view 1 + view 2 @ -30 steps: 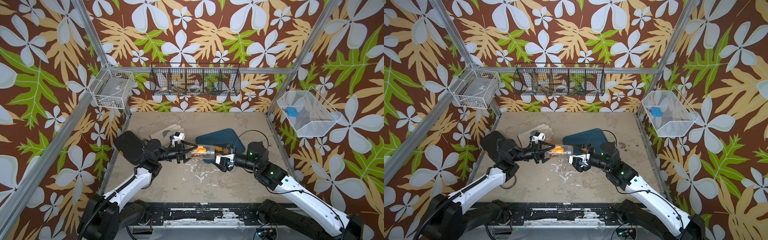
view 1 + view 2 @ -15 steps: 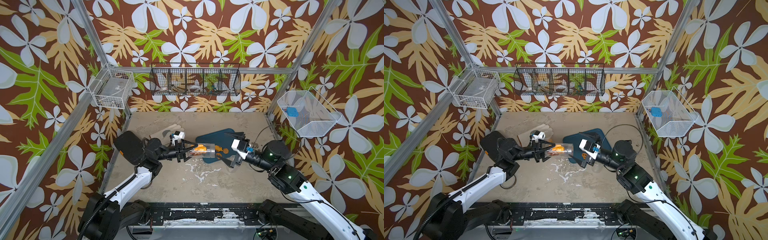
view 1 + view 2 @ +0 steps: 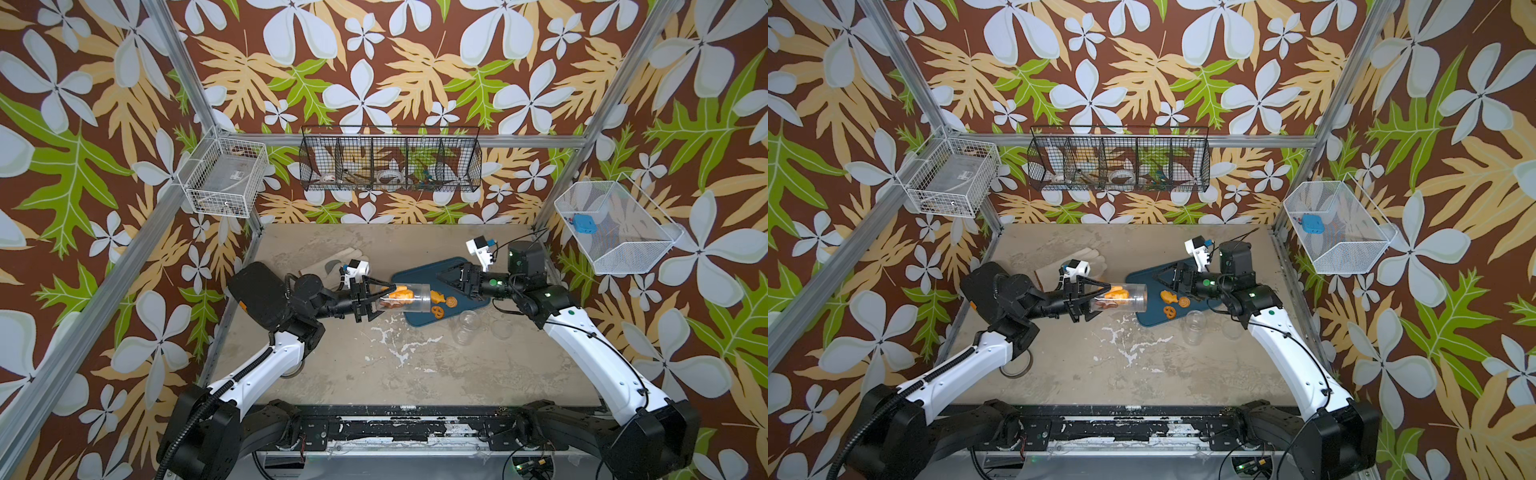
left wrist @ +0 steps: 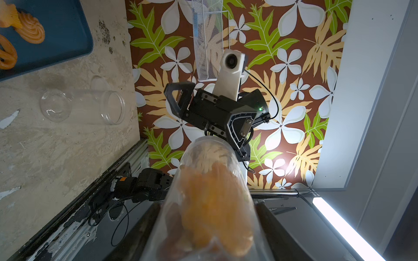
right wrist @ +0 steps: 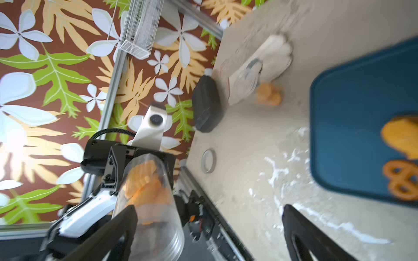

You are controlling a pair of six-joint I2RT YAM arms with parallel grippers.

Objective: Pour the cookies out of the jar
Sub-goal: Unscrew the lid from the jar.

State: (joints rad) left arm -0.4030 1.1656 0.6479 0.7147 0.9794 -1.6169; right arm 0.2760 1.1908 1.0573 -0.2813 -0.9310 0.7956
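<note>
The left gripper (image 3: 380, 297) is seen clamped around the base end of the jar (image 3: 417, 297). The jar is held clear of the worktop (image 3: 374, 374), with its long axis roughly level and running from that gripper towards the robot's right. Several cookies (image 3: 400, 294) are bunched inside near the gripped end. Three more lie on the blue tray (image 3: 419, 276), just beyond the lidded mouth. The mouth is judged to overhang the tray's edge, so the pour is thought to depend on the mouth being dipped below the base. The right gripper (image 3: 457, 281) is held over the tray's far side, jaws wide apart and empty, apart from the jar.
</note>
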